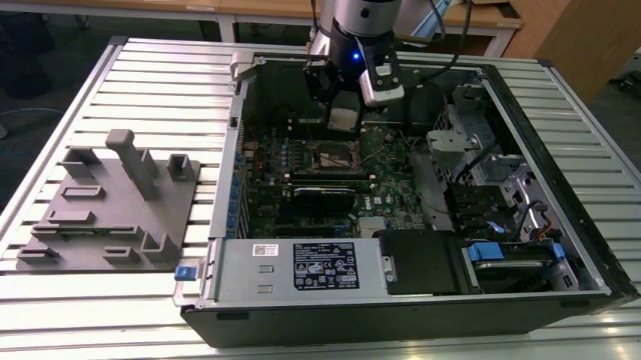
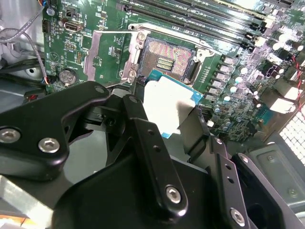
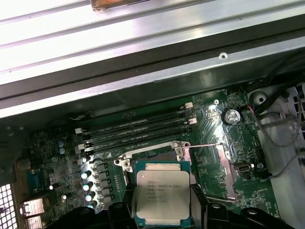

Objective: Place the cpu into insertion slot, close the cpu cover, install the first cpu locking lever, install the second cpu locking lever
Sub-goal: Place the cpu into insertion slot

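First wrist view — cpu apparently in end effector.

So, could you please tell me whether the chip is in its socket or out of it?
Out. The gripper holds the chip above the board, and the socket lies bare, its contacts showing.

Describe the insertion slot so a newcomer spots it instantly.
Inside the open computer case, find the green circuit board. Near its middle, close by the claw holding the cpu, sits the insertion slot: a square dark socket with a thin metal rim, unlike the long narrow black slots beside it.
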Motion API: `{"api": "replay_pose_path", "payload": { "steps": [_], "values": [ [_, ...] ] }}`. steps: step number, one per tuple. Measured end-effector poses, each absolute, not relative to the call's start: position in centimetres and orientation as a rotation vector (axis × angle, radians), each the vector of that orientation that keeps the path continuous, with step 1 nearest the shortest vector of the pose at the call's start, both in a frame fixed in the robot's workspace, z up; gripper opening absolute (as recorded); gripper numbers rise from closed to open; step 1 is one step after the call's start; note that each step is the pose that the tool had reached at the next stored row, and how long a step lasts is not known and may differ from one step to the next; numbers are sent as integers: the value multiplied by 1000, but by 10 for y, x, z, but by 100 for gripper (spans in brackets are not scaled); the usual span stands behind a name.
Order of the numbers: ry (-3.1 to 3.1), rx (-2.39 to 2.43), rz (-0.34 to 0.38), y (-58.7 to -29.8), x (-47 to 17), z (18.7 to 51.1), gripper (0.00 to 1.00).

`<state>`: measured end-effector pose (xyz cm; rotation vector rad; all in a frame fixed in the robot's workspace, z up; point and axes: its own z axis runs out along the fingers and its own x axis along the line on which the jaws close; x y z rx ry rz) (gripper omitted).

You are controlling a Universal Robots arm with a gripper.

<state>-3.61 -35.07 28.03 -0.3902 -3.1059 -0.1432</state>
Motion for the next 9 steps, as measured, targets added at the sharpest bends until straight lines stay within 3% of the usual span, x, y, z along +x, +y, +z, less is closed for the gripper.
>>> {"api": "replay_pose_path", "payload": {
  "steps": [9],
  "values": [
    [-3100, -449, -143, -351, -36, 280, 54]
  ]
}}
